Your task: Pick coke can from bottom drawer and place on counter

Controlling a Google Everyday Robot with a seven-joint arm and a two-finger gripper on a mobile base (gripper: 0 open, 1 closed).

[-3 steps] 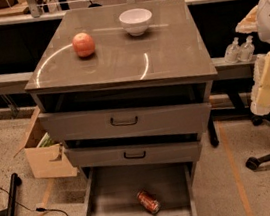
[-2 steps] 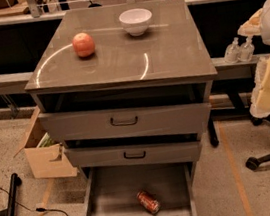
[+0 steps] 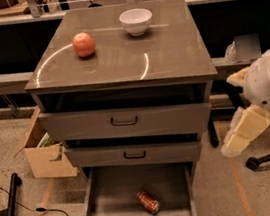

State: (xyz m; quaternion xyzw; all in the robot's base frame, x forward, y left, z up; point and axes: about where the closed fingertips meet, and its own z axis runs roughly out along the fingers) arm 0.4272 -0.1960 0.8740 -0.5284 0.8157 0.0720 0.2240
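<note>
1. The can (image 3: 148,202) is lying on its side in the open bottom drawer (image 3: 108,200), right of centre, well apart from the gripper (image 3: 243,131) and lower-left of it.
2. The gripper is hanging in the air right of the cabinet, level with the upper drawers (image 3: 125,122), touching neither; it is open.
3. Showing: one can, one apple (image 3: 84,44) and one bowl (image 3: 136,21) sitting on the counter (image 3: 118,62), three drawers in all

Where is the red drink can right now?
The small red metal coke can lies on its side in the open grey bottom drawer, near its front; the cream gripper hangs right of the cabinet.
</note>
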